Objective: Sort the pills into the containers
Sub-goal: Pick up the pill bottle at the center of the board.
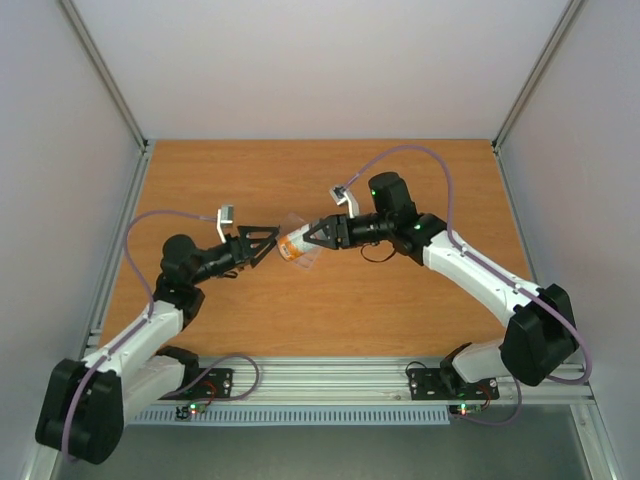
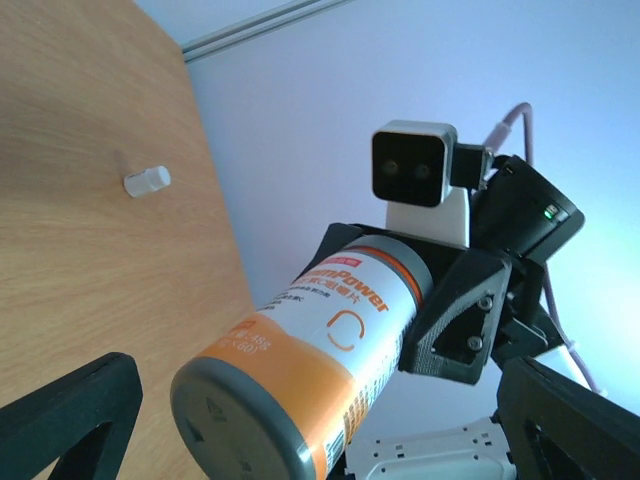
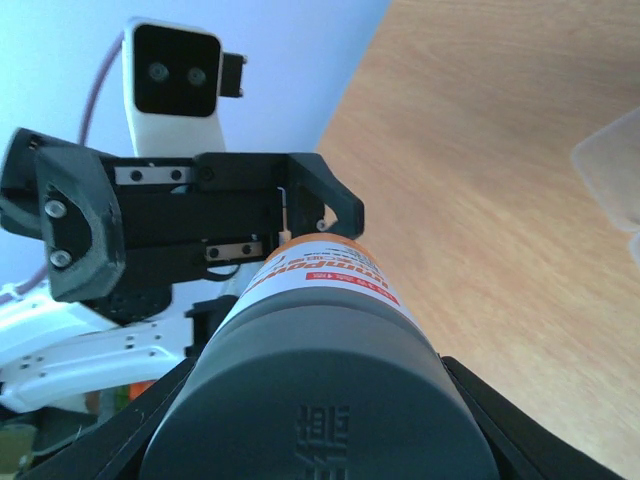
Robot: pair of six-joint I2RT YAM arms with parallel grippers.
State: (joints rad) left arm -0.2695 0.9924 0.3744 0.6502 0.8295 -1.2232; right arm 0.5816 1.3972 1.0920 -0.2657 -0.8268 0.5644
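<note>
The pill bottle point(image 3: 320, 330), orange and white with a dark grey end, fills the foreground of the right wrist view. The right gripper point(image 1: 314, 237) grasps the bottle around its body and holds it level above the wooden table point(image 1: 400, 300). The left gripper point(image 1: 272, 246) faces the bottle's other grey end, its fingers spread wide on either side of that end and apart from it. A clear plastic pill box point(image 3: 612, 165) lies on the table beneath the bottle; what it holds is too faint to tell. A small white cylinder point(image 2: 147, 181) lies on the table well apart from the bottle.
</note>
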